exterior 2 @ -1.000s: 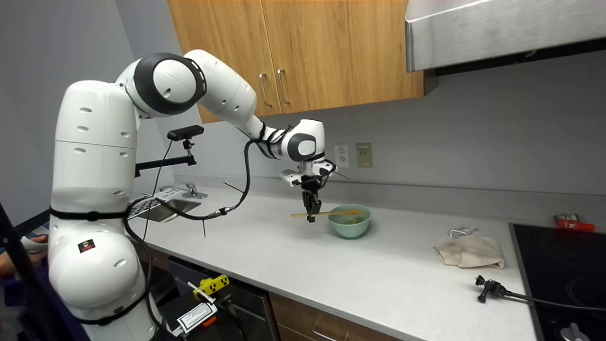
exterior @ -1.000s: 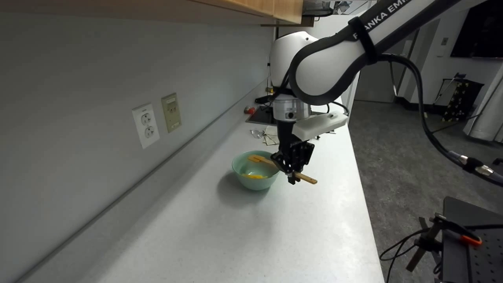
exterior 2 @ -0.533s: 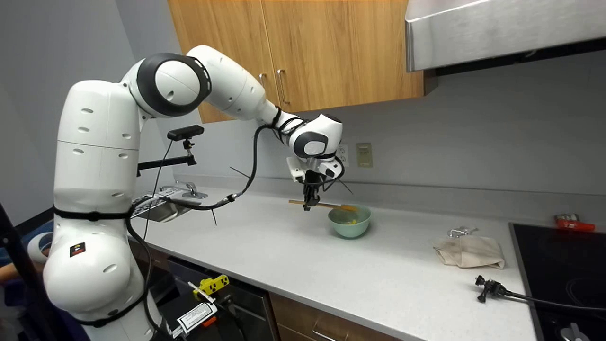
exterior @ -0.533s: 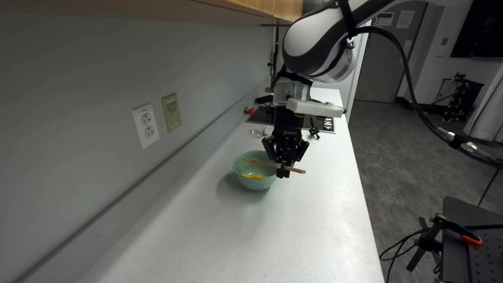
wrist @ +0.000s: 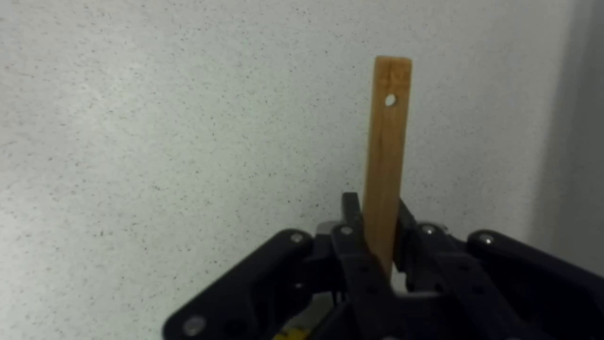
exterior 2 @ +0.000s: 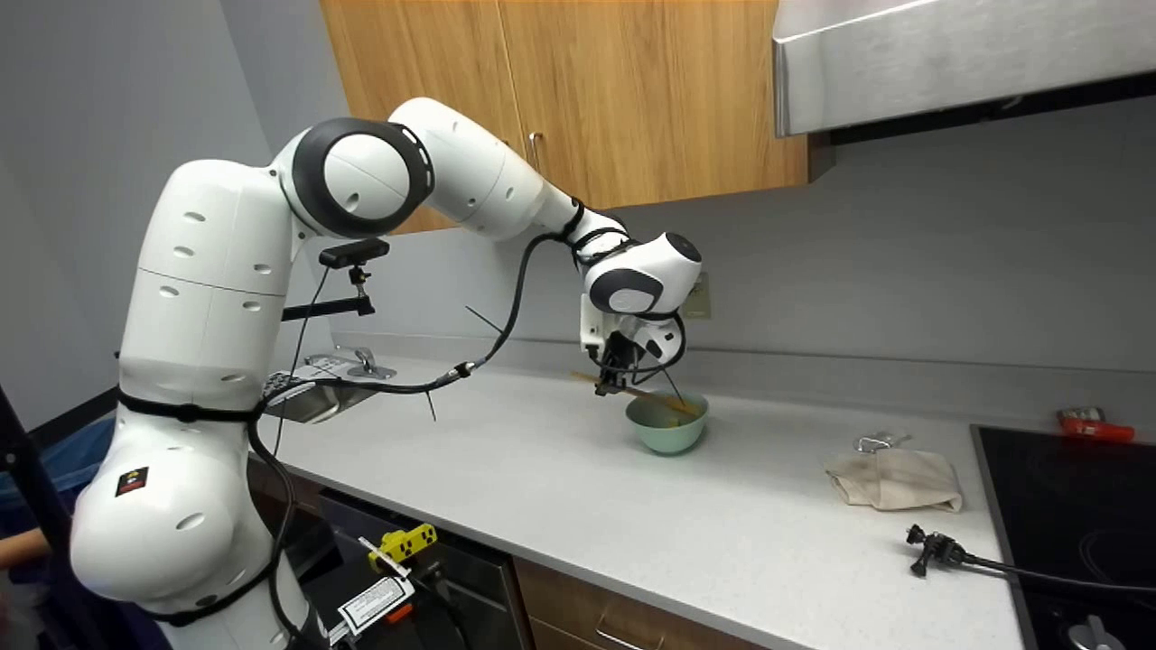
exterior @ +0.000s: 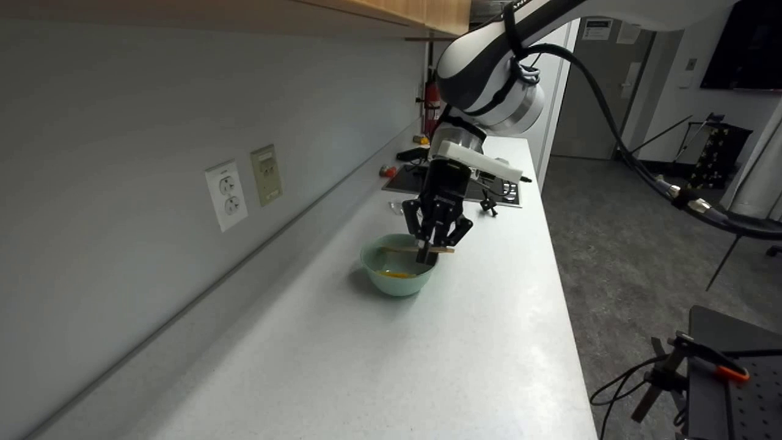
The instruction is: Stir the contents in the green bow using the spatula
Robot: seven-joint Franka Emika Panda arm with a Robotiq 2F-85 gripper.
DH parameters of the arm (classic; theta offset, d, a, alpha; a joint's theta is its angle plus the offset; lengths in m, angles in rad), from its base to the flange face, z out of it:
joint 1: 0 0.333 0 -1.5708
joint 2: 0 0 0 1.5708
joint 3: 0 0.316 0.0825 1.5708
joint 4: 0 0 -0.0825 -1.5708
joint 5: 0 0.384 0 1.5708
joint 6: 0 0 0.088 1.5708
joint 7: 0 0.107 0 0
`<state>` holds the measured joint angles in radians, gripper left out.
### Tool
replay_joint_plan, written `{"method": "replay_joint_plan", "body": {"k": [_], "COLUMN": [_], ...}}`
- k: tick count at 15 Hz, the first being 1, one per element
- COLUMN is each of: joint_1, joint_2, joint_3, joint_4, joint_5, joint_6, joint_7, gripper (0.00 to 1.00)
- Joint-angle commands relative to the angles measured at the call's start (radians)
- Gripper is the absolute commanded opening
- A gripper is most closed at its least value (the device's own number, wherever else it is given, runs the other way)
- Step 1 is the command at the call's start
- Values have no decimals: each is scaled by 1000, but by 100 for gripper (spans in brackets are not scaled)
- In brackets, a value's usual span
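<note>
You're apparently stirring, your gripper (wrist: 378,212) pinching the slim tan wooden spatula (wrist: 388,141); next, sweep it through the yellow contents (exterior: 397,275) in the round mint-green bowl (exterior 2: 666,441) beside your gripper.

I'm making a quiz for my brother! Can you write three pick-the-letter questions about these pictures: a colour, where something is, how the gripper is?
1. What colour is the bowl?
A red
B white
C green

2. Where is the cloth?
A in the bowl
B beside the stove
C under the bowl

3. How is the gripper?
A gripping the spatula
B wide open
C shut, empty

1 C: both exterior views show it.
2 B: an exterior view shows them side by side.
3 A: the wrist view shows the spatula clamped.
</note>
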<state>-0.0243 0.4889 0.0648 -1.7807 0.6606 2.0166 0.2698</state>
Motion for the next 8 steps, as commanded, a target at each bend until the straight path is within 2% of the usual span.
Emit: {"method": "replay_joint_plan", "body": {"k": [1,8], "joint_1": [-20,-21], "joint_2": [70,69], "joint_3": [2,5], "joint_4": [70,87], "joint_5": [62,101], "joint_6": [-52,-147], "joint_7": [-10,9], "gripper": [4,4]}}
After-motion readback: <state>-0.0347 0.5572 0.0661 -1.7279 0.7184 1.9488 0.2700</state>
